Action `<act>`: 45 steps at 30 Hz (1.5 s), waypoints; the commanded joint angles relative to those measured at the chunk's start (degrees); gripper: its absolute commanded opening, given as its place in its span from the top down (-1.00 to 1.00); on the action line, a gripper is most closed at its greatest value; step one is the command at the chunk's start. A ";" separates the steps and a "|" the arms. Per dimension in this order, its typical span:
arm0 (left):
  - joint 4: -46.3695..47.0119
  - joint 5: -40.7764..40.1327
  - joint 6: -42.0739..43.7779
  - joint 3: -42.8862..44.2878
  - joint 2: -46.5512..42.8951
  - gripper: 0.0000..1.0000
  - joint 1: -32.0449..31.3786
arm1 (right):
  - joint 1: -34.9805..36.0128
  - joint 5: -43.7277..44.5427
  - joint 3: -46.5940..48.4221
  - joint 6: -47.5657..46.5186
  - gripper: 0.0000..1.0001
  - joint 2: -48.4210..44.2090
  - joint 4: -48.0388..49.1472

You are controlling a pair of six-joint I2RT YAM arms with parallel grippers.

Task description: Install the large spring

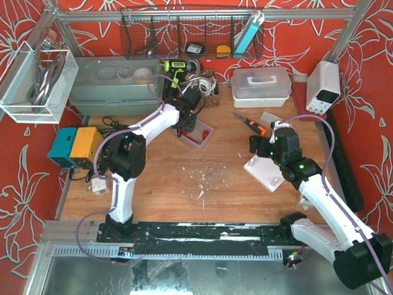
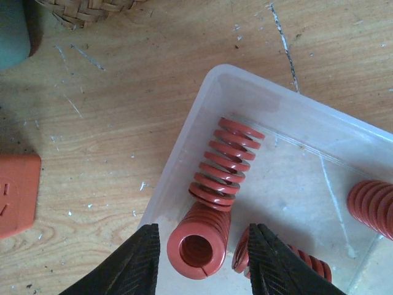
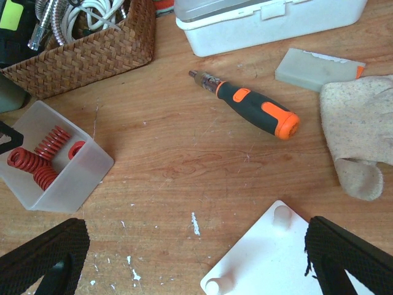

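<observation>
Wood counter (image 1: pixel 233 196), red floral walls behind. White peg plate (image 3: pixel 270 258) sits under my right jaws, spread wide, nothing in them. Clear bin (image 2: pixel 288 184) holds red springs. My left jaws, part-open, straddle one large spring (image 2: pixel 209 216), not squeezing it yet.

Left wrist view:
- left hand (image 2: pixel 206 227) — only two black fingertips show, rest cut by bottom edge
- clear tray (image 2: pixel 184 141) runs off right and bottom edges
- spring at right edge (image 2: pixel 373 209) cut off, far end unseen
- second spring (image 2: pixel 307 265) partly behind right fingertip
- orange block (image 2: pixel 15 193) cut by left edge, identity unclear

Right wrist view:
- right hand (image 3: pixel 195 224) fingers clipped at bottom corners
- white peg plate (image 3: pixel 270 258) cut by bottom edge
- white box (image 3: pixel 264 21) cut by top edge
- cloth (image 3: pixel 356 129) cut by right edge

Top view:
- wire basket (image 1: pixel 138 34) contents too small to name
</observation>
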 commanded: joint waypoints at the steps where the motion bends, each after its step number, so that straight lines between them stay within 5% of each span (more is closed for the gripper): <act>1: -3.45 -0.12 0.36 2.44 2.12 0.13 0.11 | 0.38 1.10 -0.79 -0.43 -0.93 -0.60 0.54; 20: 2.43 5.71 -1.71 -1.05 4.70 0.10 0.02 | 0.37 1.66 -0.71 -0.70 -0.93 -0.66 0.33; 37: 0.14 4.12 2.20 4.69 0.95 0.66 0.20 | 0.37 1.65 -1.00 -1.64 -0.93 0.13 1.46; 45: -0.51 9.83 4.59 6.40 -4.54 0.81 0.20 | 1.01 -11.39 0.49 -6.20 -0.80 3.99 6.06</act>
